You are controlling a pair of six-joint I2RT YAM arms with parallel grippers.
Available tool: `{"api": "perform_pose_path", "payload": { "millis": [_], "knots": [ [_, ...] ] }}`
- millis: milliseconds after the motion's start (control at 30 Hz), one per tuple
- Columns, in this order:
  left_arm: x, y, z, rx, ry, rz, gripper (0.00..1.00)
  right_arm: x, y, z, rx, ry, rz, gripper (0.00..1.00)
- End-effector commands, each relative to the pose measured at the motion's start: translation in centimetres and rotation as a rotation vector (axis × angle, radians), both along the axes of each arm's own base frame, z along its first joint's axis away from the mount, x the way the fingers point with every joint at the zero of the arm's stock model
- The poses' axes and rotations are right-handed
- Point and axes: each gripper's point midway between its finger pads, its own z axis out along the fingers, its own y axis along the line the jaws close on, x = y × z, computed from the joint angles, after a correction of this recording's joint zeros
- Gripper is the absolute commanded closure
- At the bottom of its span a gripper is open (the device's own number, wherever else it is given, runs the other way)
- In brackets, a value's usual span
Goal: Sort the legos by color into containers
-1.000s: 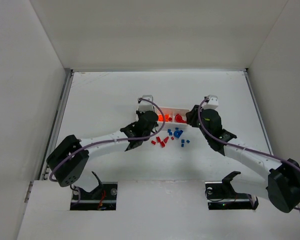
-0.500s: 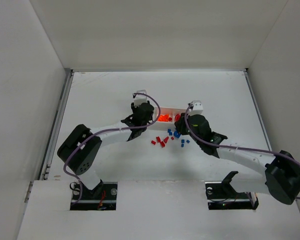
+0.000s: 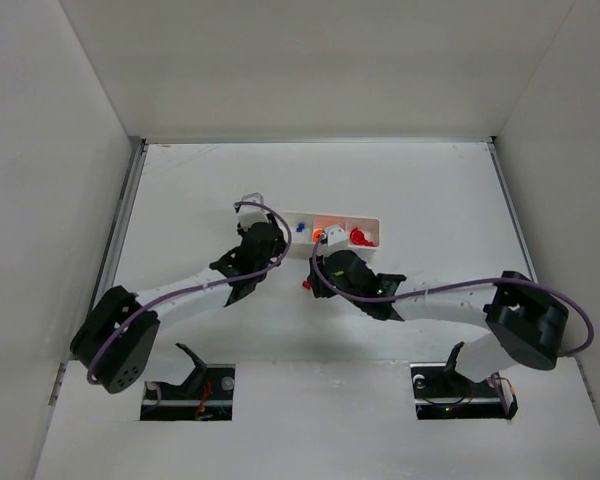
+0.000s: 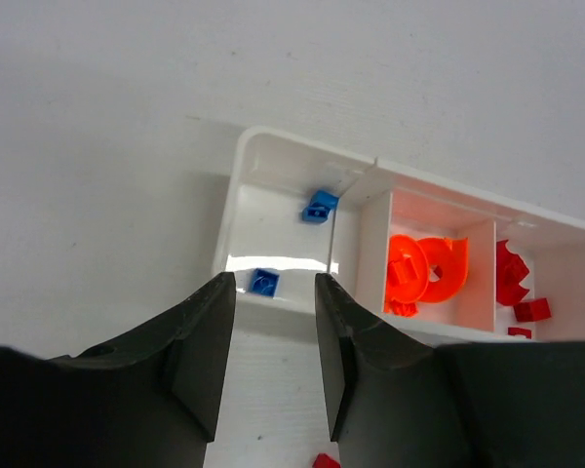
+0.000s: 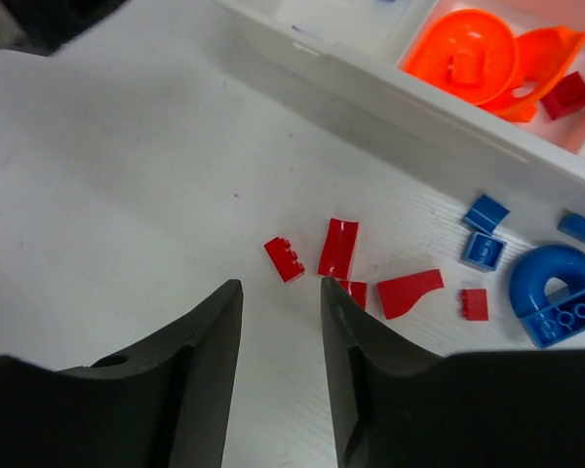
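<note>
The white three-compartment tray [image 3: 372, 222] lies mid-table. In the left wrist view its left compartment [image 4: 273, 156] holds two blue legos [image 4: 319, 207], the middle holds orange legos [image 4: 424, 268], the right holds red ones [image 4: 512, 278]. My left gripper [image 4: 273, 283] is open and empty, just left of the tray's left end [image 3: 276, 243]. My right gripper [image 5: 280, 285] is open and empty, low over the table [image 3: 318, 274] beside loose red legos [image 5: 338, 247]. Loose blue legos [image 5: 482, 251] and a blue arch [image 5: 561, 292] lie to their right.
The loose pieces lie in a band along the tray's near wall [image 5: 419, 107]. A single red piece [image 3: 306, 284] lies left of the right gripper. The left arm's wrist [image 5: 39, 19] is close by. White walls enclose the table.
My right gripper has swung left from the tray's right end to the loose pieces in front of it. My left gripper has drawn back left to the tray's left end.
</note>
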Motion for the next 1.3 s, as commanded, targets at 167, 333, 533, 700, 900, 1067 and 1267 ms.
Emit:
{"api": "perform_pose_path", "payload": {
  "millis": [167, 333, 533, 700, 900, 1067, 1267],
  "knots": [
    [-3.7, 3.2, -0.5, -0.108, -0.010, 0.020, 0.66, 0.6, 3.4, -0.9, -0.028, 0.015, 0.072, 0.54],
    [-5.6, 3.6, -1.6, -0.117, 0.000, 0.001, 0.66, 1.2, 3.9, -2.7, -0.058, 0.042, 0.066, 0.59],
    [-6.7, 3.9, -2.4, -0.118, 0.000, -0.001, 0.66, 1.1, 4.2, -4.6, -0.091, 0.076, 0.078, 0.64],
    [-7.0, 4.1, -2.2, -0.133, -0.002, -0.001, 0.66, 1.3, 4.1, -5.3, -0.106, 0.088, 0.065, 0.70],
    [-7.5, 2.7, -0.6, -0.148, -0.019, -0.045, 0.66, 1.6, 4.1, -2.3, -0.045, 0.039, 0.048, 0.82],
    [-7.9, 1.5, 0.2, -0.149, -0.036, -0.073, 0.66, 2.1, 2.7, 2.0, 0.028, -0.025, 0.012, 0.84],
    [-9.0, -2.3, 0.9, -0.151, -0.025, -0.174, 0.66, 5.8, -2.8, 6.3, 0.107, -0.097, -0.146, 0.83]
  ]
}}
